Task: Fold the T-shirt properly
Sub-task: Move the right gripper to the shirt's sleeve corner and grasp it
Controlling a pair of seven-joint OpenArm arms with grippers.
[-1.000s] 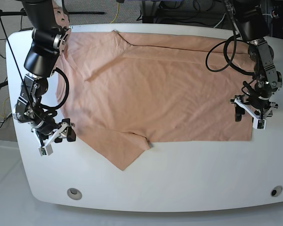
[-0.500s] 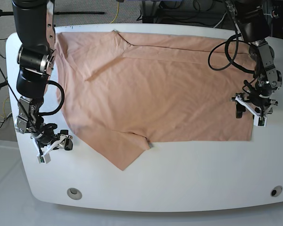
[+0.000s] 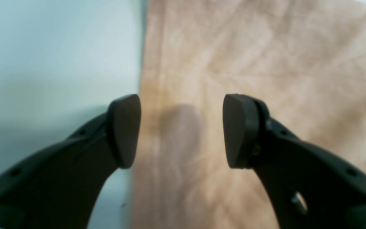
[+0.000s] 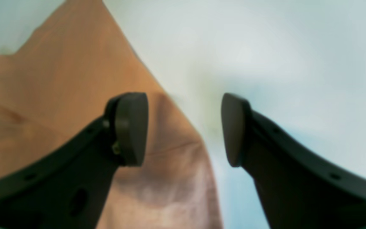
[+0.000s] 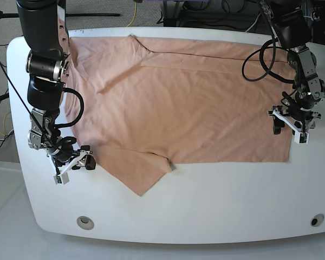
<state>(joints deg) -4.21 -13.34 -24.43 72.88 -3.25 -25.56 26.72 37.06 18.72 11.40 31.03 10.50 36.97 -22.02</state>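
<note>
Peach T-shirt (image 5: 179, 103) lies spread flat on white table (image 5: 206, 200), one sleeve pointing toward front edge; fabric wrinkled; hem runs along base view's right side. Left gripper (image 5: 290, 125) sits over that hem edge, jaws wide apart, nothing between pads; wrist view shows one pad (image 3: 124, 130) over bare table at fabric edge, other over cloth; contact w/ cloth cannot be told. Right gripper (image 5: 71, 167) is at base view's left, just beside sleeve edge, jaws also wide apart and empty; one pad (image 4: 130, 127) over fabric, other over table.
</note>
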